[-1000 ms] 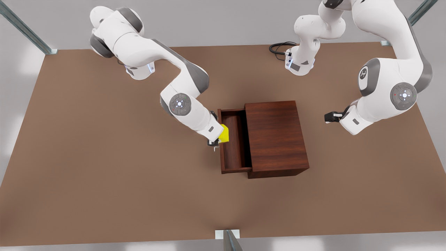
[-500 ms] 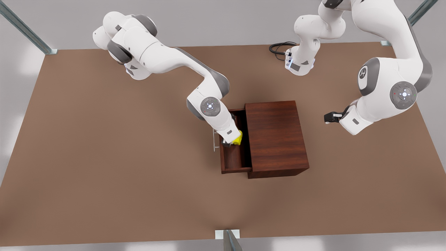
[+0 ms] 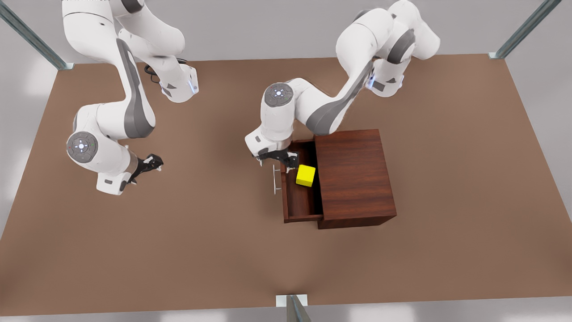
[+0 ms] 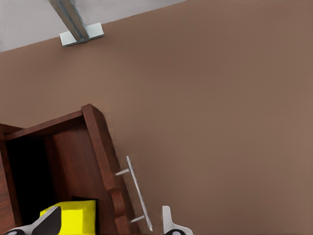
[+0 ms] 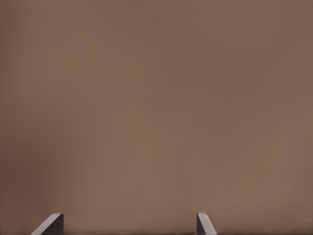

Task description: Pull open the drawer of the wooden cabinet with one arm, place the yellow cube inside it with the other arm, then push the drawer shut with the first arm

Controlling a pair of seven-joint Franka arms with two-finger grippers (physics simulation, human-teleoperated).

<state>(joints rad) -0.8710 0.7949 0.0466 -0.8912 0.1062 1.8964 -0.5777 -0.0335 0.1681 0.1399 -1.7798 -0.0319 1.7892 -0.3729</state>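
While the drawer (image 3: 298, 188) stands pulled out from the cabinet (image 3: 355, 176), I see the cube (image 3: 306, 175) lying inside it, toward the end nearer the table's far edge, close to the cabinet's front and free of any finger. It is bright yellow, plain-faced, with crisp edges and no marks. In the left wrist view the cube (image 4: 73, 218) sits in the tray's dark interior behind the front panel. The drawer is the same dark reddish-brown grained wood as the cabinet, with a slim silver bar handle (image 3: 274, 179) on two short posts along its front; the cabinet is a boxy block near the middle of the table (image 3: 178, 250). I can read no brand, label or writing on any of them.

My left gripper (image 3: 277, 158) hovers over the drawer's far front corner, just above the handle, fingers spread wide with nothing between them. My right gripper (image 3: 153, 162) waits well apart over bare table, toward the front view's left edge, its fingers (image 5: 49, 224) also spread apart and empty.
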